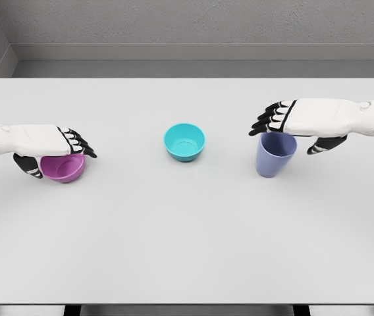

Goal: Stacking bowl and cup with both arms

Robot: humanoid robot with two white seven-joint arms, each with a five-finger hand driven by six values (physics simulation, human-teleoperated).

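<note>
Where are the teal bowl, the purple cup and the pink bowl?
teal bowl (184, 141): head view, inner floor.
purple cup (274, 160): head view, front wall.
pink bowl (63, 168): head view, inside, below the left hand's fingers.

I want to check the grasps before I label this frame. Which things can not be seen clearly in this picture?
- Head view: whether the left hand touches the purple bowl; the hand covers the bowl's rim.
- Head view: whether the right hand touches the cup; the hand hides the cup's far rim.
- Head view: both arms are cut off by the picture's side edges.
- The teal bowl is fully visible.
</note>
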